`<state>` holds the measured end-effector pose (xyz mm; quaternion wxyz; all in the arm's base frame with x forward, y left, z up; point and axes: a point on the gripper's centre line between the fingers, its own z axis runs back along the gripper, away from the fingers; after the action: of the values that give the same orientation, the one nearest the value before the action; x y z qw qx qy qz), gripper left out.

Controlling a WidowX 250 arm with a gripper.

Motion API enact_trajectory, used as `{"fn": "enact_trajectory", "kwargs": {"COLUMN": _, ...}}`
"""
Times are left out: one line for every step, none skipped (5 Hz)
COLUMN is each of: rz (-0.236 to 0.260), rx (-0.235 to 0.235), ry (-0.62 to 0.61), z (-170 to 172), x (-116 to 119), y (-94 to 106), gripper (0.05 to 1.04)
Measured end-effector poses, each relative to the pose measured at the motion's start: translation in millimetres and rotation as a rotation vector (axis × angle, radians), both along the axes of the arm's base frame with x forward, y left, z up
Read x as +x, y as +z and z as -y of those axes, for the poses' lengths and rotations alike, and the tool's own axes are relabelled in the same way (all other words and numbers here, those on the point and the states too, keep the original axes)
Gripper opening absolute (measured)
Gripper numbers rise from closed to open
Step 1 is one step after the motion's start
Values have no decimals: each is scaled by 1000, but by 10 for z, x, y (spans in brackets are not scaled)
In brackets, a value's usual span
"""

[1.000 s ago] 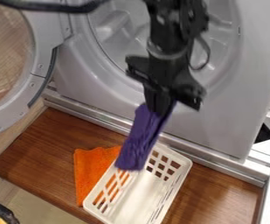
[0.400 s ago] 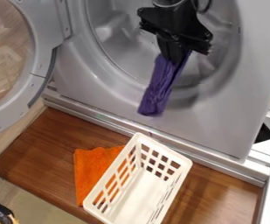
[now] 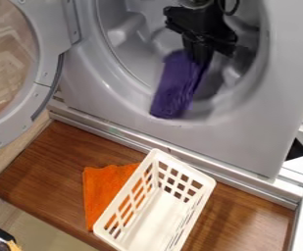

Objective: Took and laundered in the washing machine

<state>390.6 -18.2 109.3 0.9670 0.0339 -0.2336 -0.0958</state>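
The purple cloth (image 3: pixel 176 84) hangs before the washing machine's drum (image 3: pixel 131 37), pinched at its top by the hand (image 3: pixel 199 55). It looks light and limp, so 1 gathered end is enough hold, though its loose tail could snag the rim.

Before you, soft light glints off a brown wooden worktop (image 3: pixel 42 157). A silvery metal rail (image 3: pixel 265 189) borders its far side, pale flooring (image 3: pixel 42 236) its near left.

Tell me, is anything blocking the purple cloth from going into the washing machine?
Nothing visible is in the way. The round door is open, and the hand holds the purple cloth right at the open drum.
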Motion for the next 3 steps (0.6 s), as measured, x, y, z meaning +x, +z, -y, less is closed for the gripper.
{"fn": "enact_trajectory", "kwargs": {"rz": -15, "rx": -9, "ry": -9, "z": -48, "x": 127, "y": -167, "gripper": 58}}
{"fn": "enact_trajectory", "kwargs": {"rz": -22, "rx": -16, "ry": -13, "z": -78, "x": 195, "y": -256, "gripper": 81}}
{"fn": "enact_trajectory", "kwargs": {"rz": -47, "rx": -29, "ry": -19, "z": -102, "x": 221, "y": -309, "gripper": 235}}
